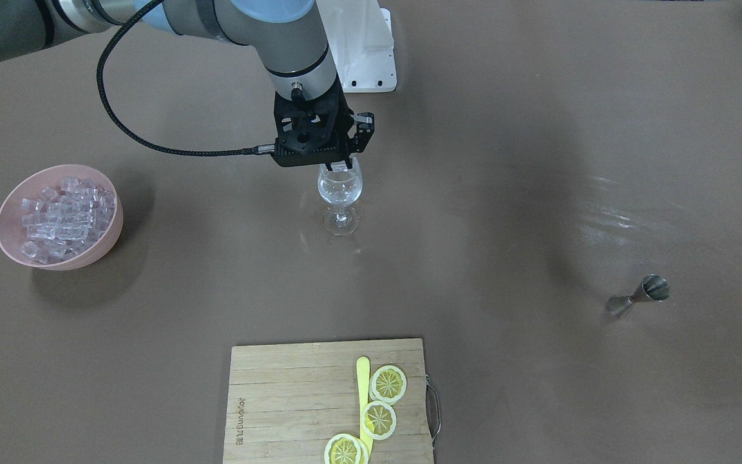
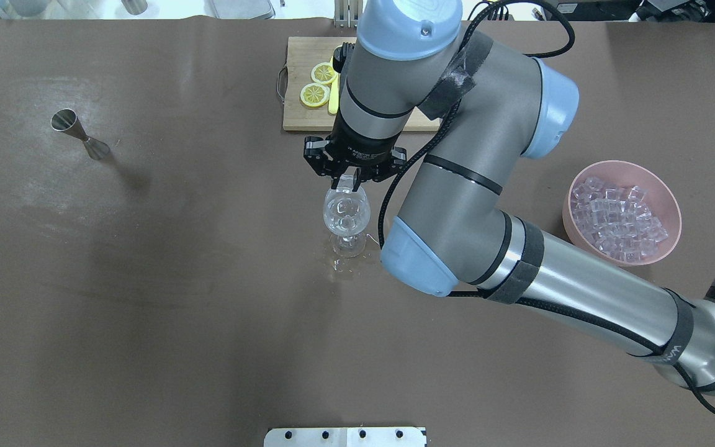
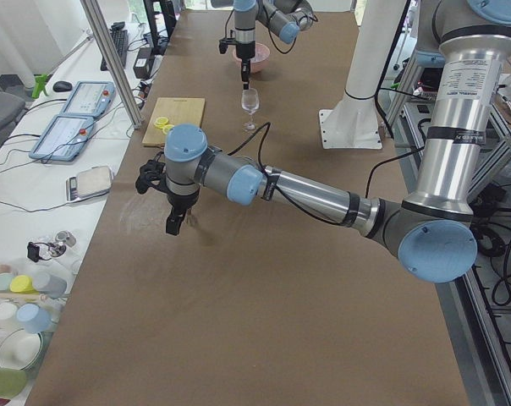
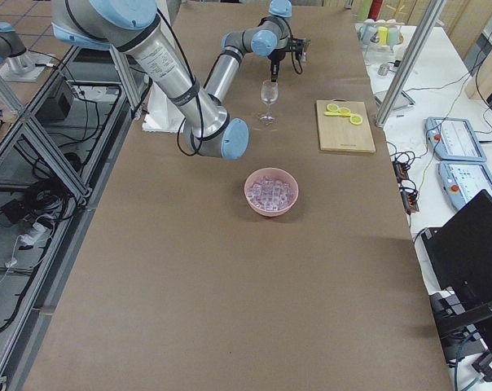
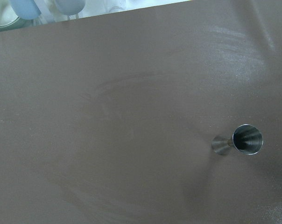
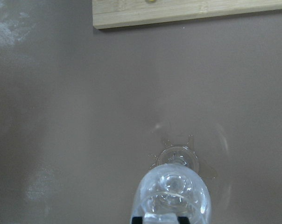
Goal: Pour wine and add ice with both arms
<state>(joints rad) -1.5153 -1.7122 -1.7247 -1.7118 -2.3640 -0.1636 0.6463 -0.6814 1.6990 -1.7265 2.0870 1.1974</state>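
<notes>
The right gripper (image 2: 349,179), black and two-fingered, points straight down with its fingers closed to a narrow gap on one small clear glassy ice cube (image 1: 340,166). Directly under the cube, just below the fingertips, stands a clear stemmed wine glass (image 1: 341,188), upright on the brown table (image 1: 513,212). Rounded clear shapes glint inside its bowl. I cannot tell whether the colourless wine is in there with them. Wet glints lie on the table around the foot of the glass.

Behind the gripper rises the silver-grey tubular right arm (image 2: 463,186) with light-blue joint caps. Beyond the gripper, away from the robot, lies a pale wooden cutting board (image 1: 287,399) carrying yellow lemon slices (image 1: 388,383) and a pale yellow flat stick (image 1: 362,380). Off to the gripper's right, well apart, sits a round pink bowl (image 2: 674,214) holding the glittering whitish heap of ice (image 2: 617,220).

Far to the gripper's left is a small steel double-cone jigger (image 2: 78,133). The left gripper (image 3: 175,222) hangs above that part of the table. How far open it is I cannot tell.
</notes>
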